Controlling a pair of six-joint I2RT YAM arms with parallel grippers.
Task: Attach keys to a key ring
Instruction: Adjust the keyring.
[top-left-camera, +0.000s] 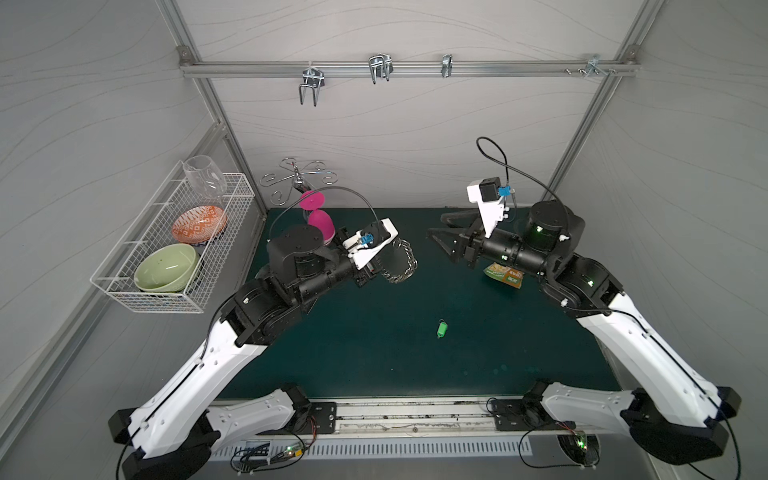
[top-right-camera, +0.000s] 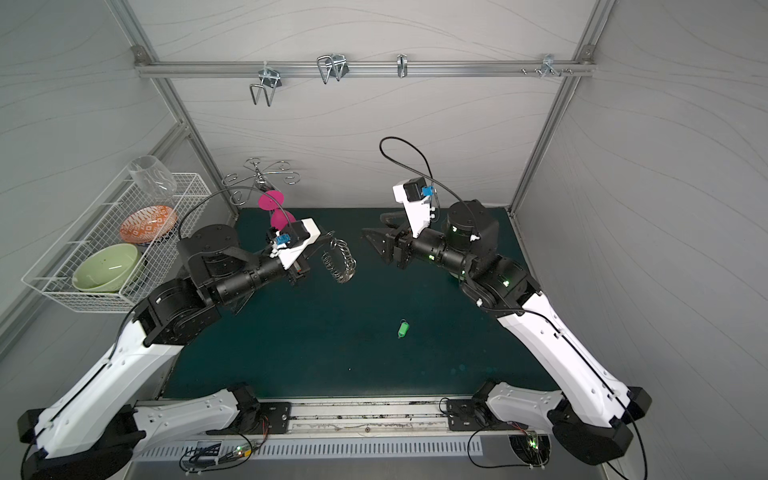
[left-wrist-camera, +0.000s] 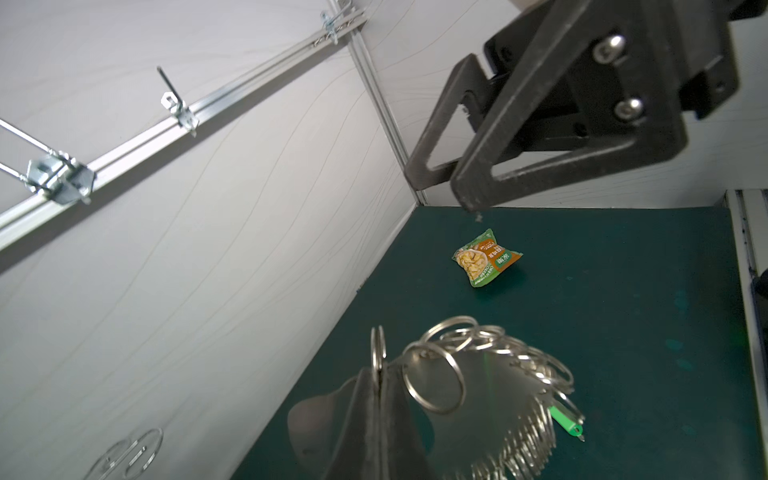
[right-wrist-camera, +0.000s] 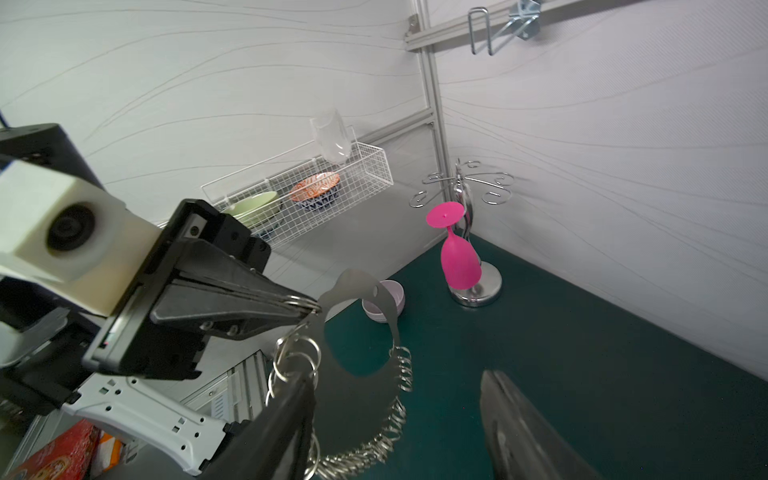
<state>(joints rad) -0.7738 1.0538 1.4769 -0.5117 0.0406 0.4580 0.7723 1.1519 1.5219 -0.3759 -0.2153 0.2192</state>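
The key ring (top-left-camera: 402, 262) (top-right-camera: 341, 262), a flat grey plate rimmed with several silver wire rings, hangs in the air over the mat. My left gripper (top-left-camera: 374, 269) (left-wrist-camera: 380, 374) is shut on its edge, as the right wrist view also shows (right-wrist-camera: 313, 307). The plate (left-wrist-camera: 478, 395) (right-wrist-camera: 357, 399) dangles below the pinch. My right gripper (top-left-camera: 435, 226) (top-right-camera: 372, 224) (left-wrist-camera: 436, 187) stands open and empty, facing the plate with a small gap between them. The keys, one green tag (top-left-camera: 441, 328) (top-right-camera: 403, 329) (left-wrist-camera: 565, 422), lie alone on the mat nearer the front.
A green-orange snack packet (top-left-camera: 505, 276) (left-wrist-camera: 484, 257) lies under my right arm. A pink goblet (top-left-camera: 320, 220) hangs on a wire stand at the back left, beside a small pale bowl (right-wrist-camera: 384, 299). A wire basket (top-left-camera: 174, 249) with bowls hangs on the left wall.
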